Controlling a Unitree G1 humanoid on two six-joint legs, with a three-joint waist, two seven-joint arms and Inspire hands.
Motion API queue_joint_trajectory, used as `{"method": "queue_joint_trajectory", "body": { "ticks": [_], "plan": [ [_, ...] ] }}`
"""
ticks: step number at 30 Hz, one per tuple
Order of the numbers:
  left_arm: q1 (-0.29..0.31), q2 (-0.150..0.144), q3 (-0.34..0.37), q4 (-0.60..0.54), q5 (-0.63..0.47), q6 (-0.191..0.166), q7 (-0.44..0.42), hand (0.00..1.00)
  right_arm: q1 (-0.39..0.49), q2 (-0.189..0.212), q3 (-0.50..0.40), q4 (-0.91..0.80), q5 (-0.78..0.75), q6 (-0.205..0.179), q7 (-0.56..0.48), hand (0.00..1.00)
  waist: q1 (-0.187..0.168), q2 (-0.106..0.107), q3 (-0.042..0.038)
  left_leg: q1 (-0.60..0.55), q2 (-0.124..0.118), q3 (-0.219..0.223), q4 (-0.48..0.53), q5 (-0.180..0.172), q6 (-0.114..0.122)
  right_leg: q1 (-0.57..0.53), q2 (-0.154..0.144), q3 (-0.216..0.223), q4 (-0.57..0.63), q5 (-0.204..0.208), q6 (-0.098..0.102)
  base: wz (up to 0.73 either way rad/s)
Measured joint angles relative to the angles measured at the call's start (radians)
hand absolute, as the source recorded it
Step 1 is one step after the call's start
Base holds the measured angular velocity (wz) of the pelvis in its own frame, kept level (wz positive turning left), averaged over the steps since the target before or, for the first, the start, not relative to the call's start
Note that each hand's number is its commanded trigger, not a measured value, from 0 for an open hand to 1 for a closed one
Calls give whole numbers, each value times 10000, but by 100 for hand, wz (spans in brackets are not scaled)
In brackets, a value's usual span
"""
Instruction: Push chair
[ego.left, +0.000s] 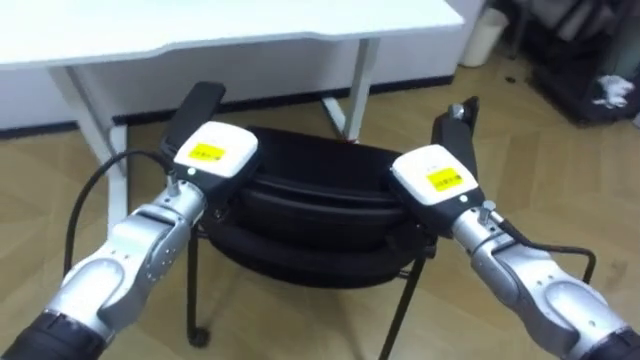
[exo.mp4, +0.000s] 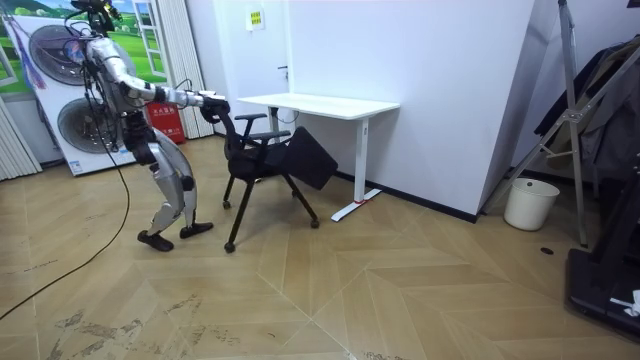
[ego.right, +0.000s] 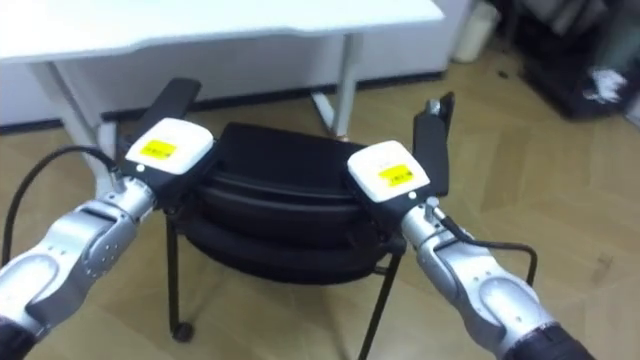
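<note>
Black chair (ego.left: 310, 200) hides the fingers of left hand (ego.left: 212, 152) and right hand (ego.left: 436, 177) behind its backrest, grip unreadable.

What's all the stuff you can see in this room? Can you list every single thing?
Chair: one, black, right in front of the robot, beside the desk.
Desk: one, white, beyond the chair, by the white wall.
Bin: one, white, on the floor at the room view's right.
Round-doored machines: two, pale grey, stacked behind the robot.
Metal stand: one, grey, at the room view's right edge.
Floor: one, tan wood, under everything.
Left hand: one, white-backed, on the left end of the chair's backrest top.
Right hand: one, white-backed, on the right end of the backrest top.
</note>
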Motion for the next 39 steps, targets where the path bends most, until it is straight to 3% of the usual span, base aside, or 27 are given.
{"method": "queue_joint_trajectory", "body": {
  "ticks": [1,2,3,4,5,6,7,8,9,10,11,12,13,15,18,24,28,31,34,36,39],
  "plan": [
    [-18,0,48,-64,15,35,-12,100,-44,-18,-22,0,3,-17,-25,100,27,18,-4,-77,-5,33,83,-45,-25,-3,123,0,-65,49,87,61],
    [-158,-3,41,-155,25,94,-77,100,-51,-59,-155,13,12,-79,-141,100,-14,97,-6,-214,-163,202,204,-75,130,-50,356,108,-91,246,410,89],
    [-334,72,-72,-216,28,149,-154,100,-120,18,-209,101,15,-64,-248,100,-20,106,-7,-290,-213,-332,308,-98,311,-336,680,391,158,685,796,92],
    [-351,106,-83,-222,28,215,-154,100,-229,119,-177,226,-7,-51,-251,100,-27,179,21,-307,-214,-737,367,-168,251,-508,764,642,400,630,796,64],
    [-345,99,-87,-153,26,419,-150,100,-574,291,16,582,-41,-48,-255,100,57,216,40,-157,-346,-1246,254,-139,120,-878,571,1038,879,-152,547,31],
    [-346,47,-129,-9,10,589,-153,100,-997,311,264,946,-110,-77,-268,100,159,534,177,87,-341,-1690,110,-87,-52,-1218,290,1369,900,-721,385,24],
    [-349,7,-135,67,-6,614,-157,100,-1110,365,361,1043,-152,-78,-310,100,191,675,206,173,-343,-1925,9,-48,-120,-1411,121,1590,722,-856,355,30],
    [-345,-31,-156,121,-34,679,-162,100,-1239,412,449,1183,-206,-81,-381,100,286,728,203,308,-389,-2152,-241,29,-248,-1827,-316,2113,71,-927,377,48],
    [-343,-33,-157,131,-33,755,-162,100,-1400,453,573,1295,-205,-52,-383,100,352,579,224,423,-513,-2342,-392,72,-375,-2136,-812,2540,-796,-920,374,56],
    [-335,-32,-134,133,-5,763,-163,100,-1440,498,588,1375,-204,-55,-390,100,389,541,244,441,-520,-2471,-337,31,-455,-2223,-974,2715,-1338,-886,394,61],
    [-334,-30,-39,133,28,741,-175,100,-1504,584,614,1485,-194,-49,-436,100,458,461,286,400,-465,-2706,22,-193,-699,-2387,-1129,2982,-2146,-133,584,57],
    [-323,-40,16,144,38,716,-178,100,-1521,659,654,1564,-134,-6,-446,100,645,507,254,274,-210,-2738,536,-493,-931,-2234,-928,2774,-2201,127,321,42],
    [-330,-21,35,133,59,682,-182,100,-1534,677,656,1578,-124,15,-445,100,804,523,256,260,51,-2548,621,-567,-985,-2130,-769,2614,-2328,113,186,30],
    [-331,-25,212,96,290,483,-197,100,-1557,711,647,1603,-122,41,-480,100,1178,601,285,287,831,-2020,538,-582,-1152,-1769,-199,2229,-2889,179,-38,19],
    [-285,-38,342,28,443,473,-208,100,-1568,829,615,1599,-270,186,-576,100,1370,663,288,338,1101,-1994,195,-546,-1338,-1567,165,2115,-3386,218,-116,10],
    [77,144,510,42,408,328,123,100,-1582,1040,660,1579,-513,236,-525,100,1357,665,290,824,1094,-1989,-675,-264,-1472,-1098,330,2002,-4146,371,-134,5],
    [79,146,543,37,393,314,314,100,-1723,900,643,1562,-541,118,-467,100,1308,698,293,788,1152,-1966,-720,-235,-1490,-1006,428,1959,-4329,395,-142,3],
    [79,105,618,40,406,299,329,100,-1768,887,510,1531,-748,6,-461,100,1217,808,321,779,1145,-1955,-665,-252,-1493,-1007,426,1946,-4350,383,-123,0],
    [78,14,627,121,382,296,352,100,-1767,826,467,1496,-828,-64,-459,100,1021,936,293,753,1120,-1924,-622,-269,-1472,-961,426,1835,-4317,300,-91,12],
    [78,-156,600,293,388,292,450,100,-1760,765,468,1509,-847,-79,-354,100,895,1061,295,794,1269,-1591,-453,-335,-1406,-815,428,1731,-4298,222,-74,13],
    [81,-290,578,429,388,293,448,100,-1762,710,464,1522,-862,-130,-319,100,801,1170,293,838,1309,-1254,-338,-353,-1375,-857,263,1731,-4068,61,-75,3]
  ]
}}
